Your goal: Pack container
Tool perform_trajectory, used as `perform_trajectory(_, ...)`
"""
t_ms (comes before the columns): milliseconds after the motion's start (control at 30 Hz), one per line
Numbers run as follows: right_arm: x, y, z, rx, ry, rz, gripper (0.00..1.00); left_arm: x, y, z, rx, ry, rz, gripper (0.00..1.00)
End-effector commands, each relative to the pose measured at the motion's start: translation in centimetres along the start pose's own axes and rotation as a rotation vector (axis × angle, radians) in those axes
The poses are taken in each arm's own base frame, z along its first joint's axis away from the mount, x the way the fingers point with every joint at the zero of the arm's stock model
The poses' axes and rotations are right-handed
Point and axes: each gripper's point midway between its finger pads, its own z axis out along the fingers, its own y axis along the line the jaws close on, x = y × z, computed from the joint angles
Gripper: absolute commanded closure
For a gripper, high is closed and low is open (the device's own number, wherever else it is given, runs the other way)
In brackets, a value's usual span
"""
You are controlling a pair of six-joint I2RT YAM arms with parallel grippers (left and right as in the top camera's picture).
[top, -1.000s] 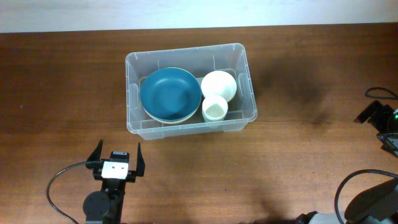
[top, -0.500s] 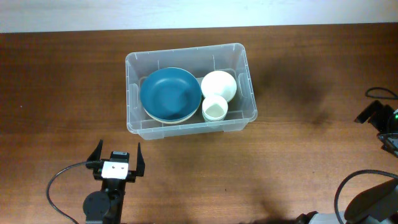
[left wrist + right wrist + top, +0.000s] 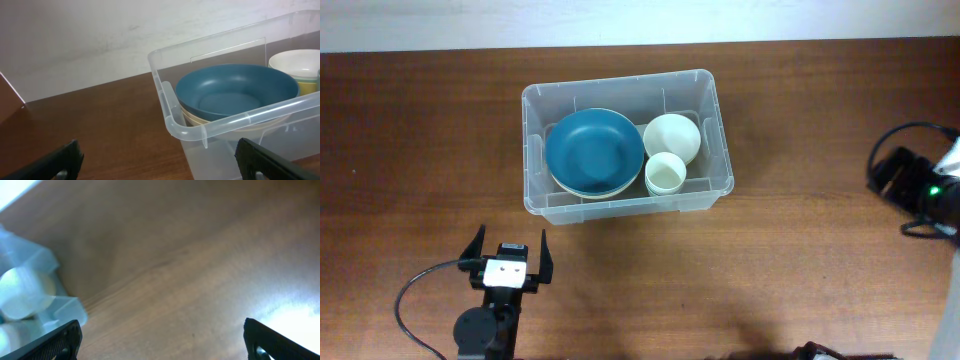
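Container: sits centre-back on the table, upright, slightly skewed, long side facing the left arm.
- Contents: blue bowl fills the left part, with what looks like a paler bowl nested under it. White bowl and small cup are on the right, touching each other.
- Handling guess: thin clear plastic, light on its own, but loaded with crockery it should be moderately heavy and bottom-weighted. Walls will likely flex under a pinch, and the smooth sides are slippery.
- Best hold is probably the rolled rim at the two short ends, one arm each, kept level. If tilted, the bowls could slide and knock.

Left gripper: fingers spread wide, empty, near the front table edge and just short of the bin, pointed at its near-left corner.
Right gripper: also fully spread, nothing between the fingers. It's far right, well away from the bin. The wrist view is blurred, so its exact aim is uncertain.

Surface: dark wood-grain table, flat, with some glare on the right. Pale wall runs along the back edge. Plenty of bare table around the bin on all sides. Cable loops beside the left arm's base.
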Motion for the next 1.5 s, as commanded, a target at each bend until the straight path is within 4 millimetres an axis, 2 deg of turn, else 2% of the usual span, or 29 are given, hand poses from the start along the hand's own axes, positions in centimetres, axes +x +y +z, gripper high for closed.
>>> perform_trajectory(0,0.1,1.4,-3.3,0.023,-0.119,-0.097,0.01,0.1,-0.2,0.0,0.012,-0.002,0.015,0.0)
perform_trajectory(167,1.7,4.4,-8.0,-0.088,-0.25,-0.196,0.01,0.1,-0.2,0.0,0.012,-0.002,0.015,0.0)
perform_trajectory(233,2.6,5.2,-10.3,-0.144,-0.315,-0.229,0.01,0.1,-0.2,0.0,0.012,-0.002,0.015,0.0)
perform_trajectory(333,2.6,5.6,-13.0,-0.209,-0.459,-0.235,0.01,0.1,-0.2,0.0,0.012,-0.002,0.015,0.0)
perform_trajectory(433,2.6,6.3,-13.7,-0.28,-0.563,-0.244,0.01,0.1,-0.2,0.0,0.012,-0.002,0.015,0.0)
perform_trajectory(600,3.5,8.3,-12.8,-0.428,-0.734,-0.328,0.01,0.1,-0.2,0.0,0.012,-0.002,0.015,0.0)
perform_trajectory(700,4.8,9.3,-11.5,-0.528,-0.831,-0.367,0.01,0.1,-0.2,0.0,0.011,-0.001,0.015,0.0)
perform_trajectory(833,6.4,9.7,-9.7,-0.597,-0.939,-0.4,0.01,0.1,-0.2,0.0,0.012,-0.002,0.015,0.0)
perform_trajectory(1100,10.9,10.3,-7.0,-0.703,-0.94,-0.445,0.01,0.1,-0.2,0.0,0.012,-0.002,0.015,0.0)
perform_trajectory(1233,11.5,10.2,-6.3,-0.709,-0.944,-0.447,0.01,0.1,-0.2,0.0,0.012,-0.002,0.015,0.0)
perform_trajectory(1367,10.8,9.7,-5.8,-0.666,-0.968,-0.42,0.01,0.1,-0.2,0.0,0.012,-0.001,0.015,0.0)
perform_trajectory(1467,10.7,9.7,-5.6,-0.612,-1.02,-0.522,0.01,0.1,-0.2,0.0,0.012,-0.002,0.015,0.0)
